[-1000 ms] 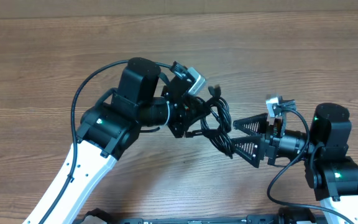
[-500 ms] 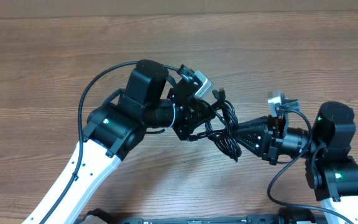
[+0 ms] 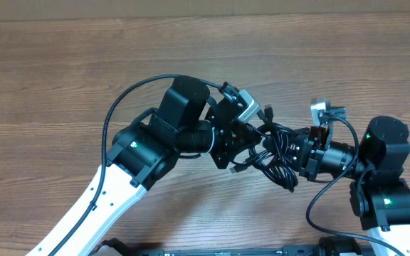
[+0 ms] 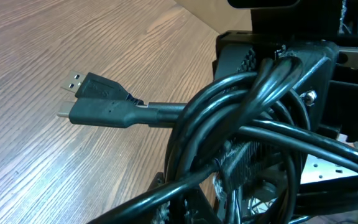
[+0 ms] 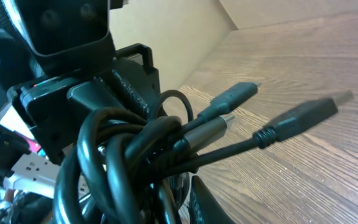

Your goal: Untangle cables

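The cables (image 3: 275, 155) are a bunch of thin black cords in tangled loops, held up over the wooden table (image 3: 62, 85) between both arms. My left gripper (image 3: 239, 148) is shut on the bunch's left side. From the right, my right gripper (image 3: 290, 151) is nearly shut around the same bunch. In the left wrist view the loops (image 4: 229, 118) fill the right half, and two USB plugs (image 4: 95, 102) stick out to the left. In the right wrist view the loops (image 5: 123, 149) pass between my fingers (image 5: 205, 202), and plug ends (image 5: 303, 115) point right.
The left arm's own thicker black wire (image 3: 119, 107) arcs over its elbow. The right arm's wire (image 3: 319, 203) loops below its wrist. Both arm bases stand at the table's near edge.
My right gripper has gone from wide open to nearly shut around the bundle. The left arm has carried the bundle rightward toward it.
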Motion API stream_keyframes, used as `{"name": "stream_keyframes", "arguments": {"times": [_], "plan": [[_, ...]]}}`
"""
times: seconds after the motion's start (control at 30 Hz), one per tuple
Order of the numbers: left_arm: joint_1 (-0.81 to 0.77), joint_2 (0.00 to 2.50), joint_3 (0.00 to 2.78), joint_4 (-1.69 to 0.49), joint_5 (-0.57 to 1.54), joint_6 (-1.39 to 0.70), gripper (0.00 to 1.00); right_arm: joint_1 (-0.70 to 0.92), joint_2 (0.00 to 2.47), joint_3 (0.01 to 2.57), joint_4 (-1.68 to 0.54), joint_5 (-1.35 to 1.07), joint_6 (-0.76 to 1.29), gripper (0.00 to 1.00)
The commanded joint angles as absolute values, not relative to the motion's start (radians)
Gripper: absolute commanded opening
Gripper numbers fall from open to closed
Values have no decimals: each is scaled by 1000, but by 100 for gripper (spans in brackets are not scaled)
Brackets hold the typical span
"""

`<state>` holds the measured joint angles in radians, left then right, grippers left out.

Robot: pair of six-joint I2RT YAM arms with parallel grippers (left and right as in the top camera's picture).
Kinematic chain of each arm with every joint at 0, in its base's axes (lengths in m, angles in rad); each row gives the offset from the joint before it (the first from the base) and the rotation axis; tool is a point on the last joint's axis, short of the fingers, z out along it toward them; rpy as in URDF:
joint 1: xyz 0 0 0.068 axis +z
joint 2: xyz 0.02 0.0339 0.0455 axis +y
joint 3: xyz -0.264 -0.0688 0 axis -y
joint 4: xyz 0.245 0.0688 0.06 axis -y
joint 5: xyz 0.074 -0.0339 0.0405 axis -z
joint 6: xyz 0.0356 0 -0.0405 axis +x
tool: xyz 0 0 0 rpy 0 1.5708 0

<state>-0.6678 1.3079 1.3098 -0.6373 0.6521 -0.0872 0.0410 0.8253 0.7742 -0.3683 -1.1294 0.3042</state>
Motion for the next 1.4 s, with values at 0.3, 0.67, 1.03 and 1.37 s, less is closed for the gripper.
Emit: {"name": "stream_keyframes", "arguments": {"times": [0.3,0.67,1.03,1.37], "plan": [[-688,1301,1330,-626,722,-85,4,39,828,797,-555,-709,341,15],[-688,1301,1330,-623,726,-86,4,39,828,797,-636,-515,341,15],[-687,1300,1331,-601,727,-86,4,39,828,797,-699,-357,341,15],[-653,1294,1331,-595,739,-88,4,39,828,797,-743,-268,371,12]]}}
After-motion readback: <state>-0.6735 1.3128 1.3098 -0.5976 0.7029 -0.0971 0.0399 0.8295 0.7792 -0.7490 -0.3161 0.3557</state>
